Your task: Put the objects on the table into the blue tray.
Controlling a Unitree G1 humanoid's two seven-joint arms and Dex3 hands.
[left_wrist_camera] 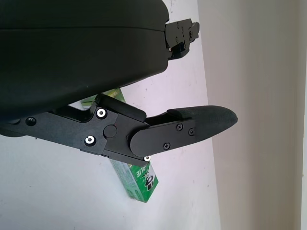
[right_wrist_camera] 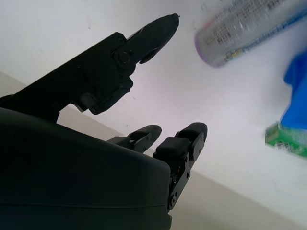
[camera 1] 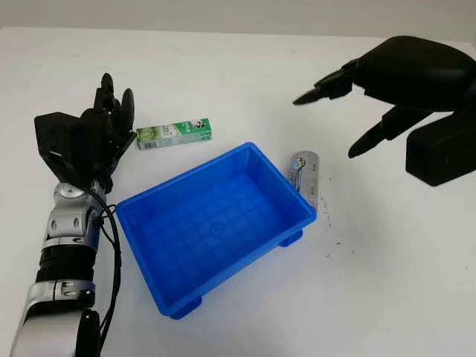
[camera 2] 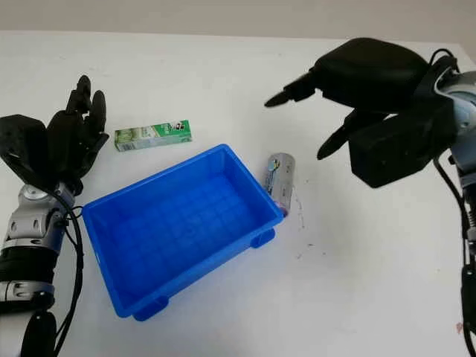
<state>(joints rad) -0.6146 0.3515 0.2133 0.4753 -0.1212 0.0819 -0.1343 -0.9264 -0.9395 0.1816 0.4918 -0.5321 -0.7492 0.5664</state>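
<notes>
An empty blue tray [camera 1: 160,212] sits mid-table, turned at an angle. A green and white box [camera 1: 174,133] lies flat beyond the tray's far left corner; it also appears as the box [left_wrist_camera: 139,179] in the left wrist view. A silver cylindrical can [camera 1: 306,177] lies on its side against the tray's right wall, seen too as the can [right_wrist_camera: 244,28]. My left hand [camera 1: 111,111] is open, held just left of the box. My right hand [camera 1: 357,111] is open, raised above the table to the right of and beyond the can.
The white tabletop [camera 1: 387,282] spreads wide to the right of and in front of the tray. Small dark specks [camera 1: 331,242] mark it near the tray's right corner. My left forearm [camera 1: 67,253] runs along the tray's left side.
</notes>
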